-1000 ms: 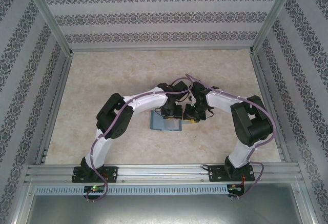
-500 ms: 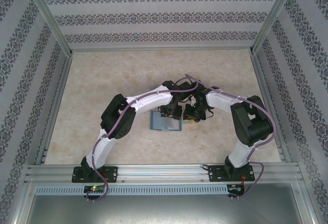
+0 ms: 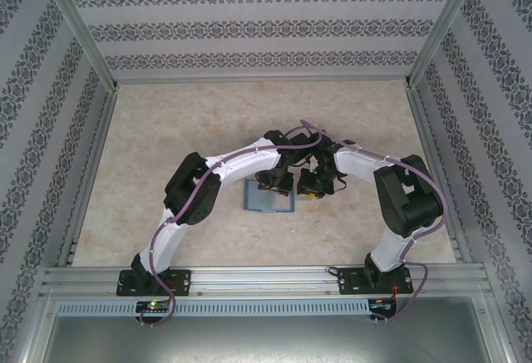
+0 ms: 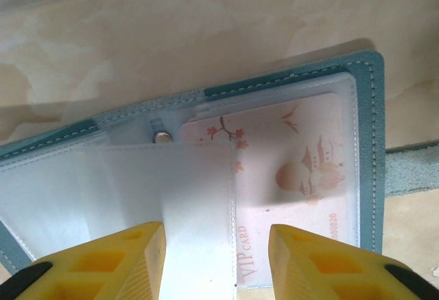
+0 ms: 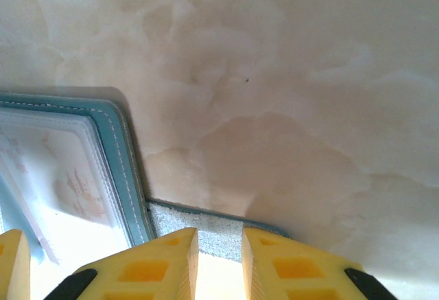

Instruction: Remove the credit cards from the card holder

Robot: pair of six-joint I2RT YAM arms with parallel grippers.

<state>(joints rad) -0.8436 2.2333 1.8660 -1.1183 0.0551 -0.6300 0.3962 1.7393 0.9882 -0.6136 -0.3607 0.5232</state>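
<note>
Recommendation: close half-open, empty left pincer [image 4: 216, 235] on credit card [image 4: 295, 156] edge beside sleeve [image 4: 199, 190]; right pincer [image 5: 219, 241] near-shut over strap [image 5: 206, 219], hold unconfirmed

One holder, one card showing, two arms.
One card holder [image 3: 269, 198] lies open near the middle of the table [image 3: 150, 130], with one strap tab [image 4: 413, 169] at its 3 o'clock edge and one metal snap [image 4: 162, 136] at 10 o'clock of the single card [image 4: 295, 169] whose face shows; whether more cards lie behind cannot be told. Clear sleeves [image 4: 199, 197] overlap, at least two, the exact number unclear. Two arms, the left arm [image 3: 237, 162] from 7 o'clock and the right arm [image 3: 362, 164] from 5 o'clock, each carry one gripper, the left gripper [image 4: 216, 245] and the right gripper [image 5: 219, 245], each with two yellow fingers [image 4: 130, 259].
</note>
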